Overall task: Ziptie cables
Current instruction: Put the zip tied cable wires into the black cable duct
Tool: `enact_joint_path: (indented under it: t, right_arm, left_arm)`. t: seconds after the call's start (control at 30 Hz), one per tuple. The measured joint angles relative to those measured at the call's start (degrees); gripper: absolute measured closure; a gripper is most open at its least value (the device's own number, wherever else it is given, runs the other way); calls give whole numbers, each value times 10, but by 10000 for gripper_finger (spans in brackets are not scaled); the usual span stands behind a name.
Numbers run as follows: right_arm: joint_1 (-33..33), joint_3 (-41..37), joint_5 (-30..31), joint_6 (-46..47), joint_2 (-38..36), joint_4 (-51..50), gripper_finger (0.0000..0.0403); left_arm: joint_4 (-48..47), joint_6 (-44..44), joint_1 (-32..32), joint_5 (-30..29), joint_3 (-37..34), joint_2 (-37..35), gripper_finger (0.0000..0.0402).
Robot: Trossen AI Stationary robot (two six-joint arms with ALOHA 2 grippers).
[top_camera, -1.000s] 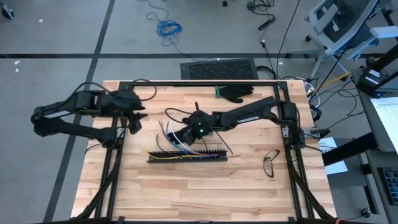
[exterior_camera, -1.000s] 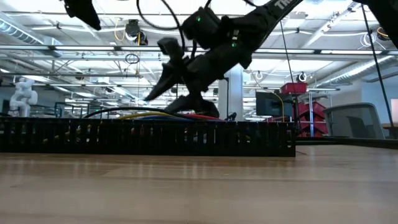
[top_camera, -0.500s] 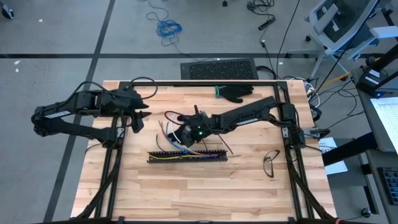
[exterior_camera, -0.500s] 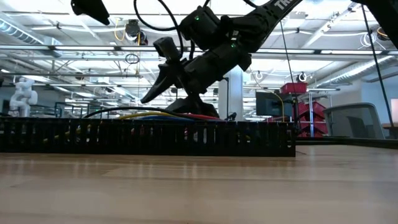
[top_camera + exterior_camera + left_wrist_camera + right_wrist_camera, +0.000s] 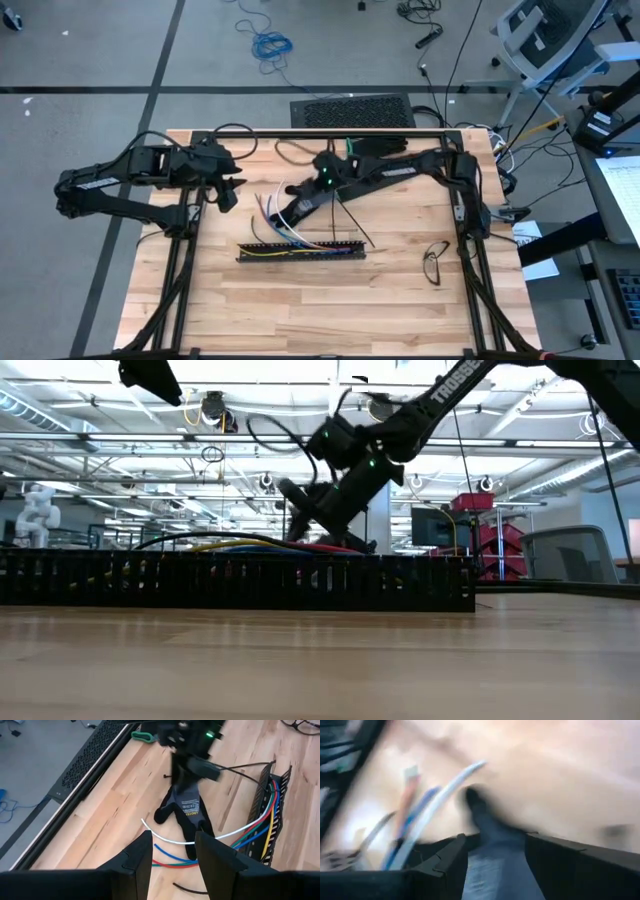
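Worktop: Your pale wooden worktop [image 5: 250, 310] carries everything here. A dark frame runs round it, and an arm is mounted at each side.

Right arm: It reaches from its post on your right across the far half of the worktop towards the middle. The right pincer [image 5: 300, 203] is raised above the wood, just behind the channel.

Right pincer state: It is pinching a glove. In its own wrist view the grey fabric fills the gap between the two fingers.

Left arm: It is folded at the left edge, and the left pincer [image 5: 228, 190] is held high, well apart from the wires.

Left pincer state: The fingers are spread with nothing between them, as you can see in the left wrist view [image 5: 173, 837].

Channel: The long black slotted channel [image 5: 300, 250] lies flat near the middle of the worktop. Its long axis runs left to right, parallel to the near edge.

Cables: The cables [image 5: 272, 215] lie partly inside the right half of the channel, following its length. From there the white, blue, red and green ends curve out over the wall. They fan across the wood and point towards the far left, in the direction of the left arm. A yellow wire stays along the channel.

Glove: The grey glove with dark fingertips [image 5: 187, 812] hangs from the right pincer with its fingers down, over the loose wire ends. You cannot tell whether it touches them.

Glasses: A pair of glasses [image 5: 435, 262] lies to the right of the channel, well apart from it.
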Motion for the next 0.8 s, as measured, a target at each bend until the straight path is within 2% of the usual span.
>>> enact_joint_path:
  t: [0.1, 0.2, 0.27, 0.33, 0.5, 0.63, 0.8]
  right_arm:
    - [-32, 0, -2, -17, -2, 2, 220]
    - [-46, -1, -62, -22, -28, 72, 220]
    - [-38, 0, -113, -16, -51, 127, 220]
    - [-19, 1, -139, -3, -71, 154, 220]
    - [51, 0, -127, 7, -78, 124, 220]
    - [105, 0, -77, 24, -51, 115, 220]
    - [126, 0, -57, 55, -7, 108, 220]
  left_arm:
    - [0, 0, 0, 0, 0, 0, 256]
    - [-3, 0, 0, 0, 0, 0, 256]
    - [-4, 0, 0, -4, 0, 0, 256]
    - [-4, 1, 0, -16, 0, 0, 256]
    - [-4, 1, 0, -30, 0, 0, 256]
    - [-4, 0, 0, -31, 0, 0, 256]
    - [-4, 0, 0, -37, 0, 0, 256]
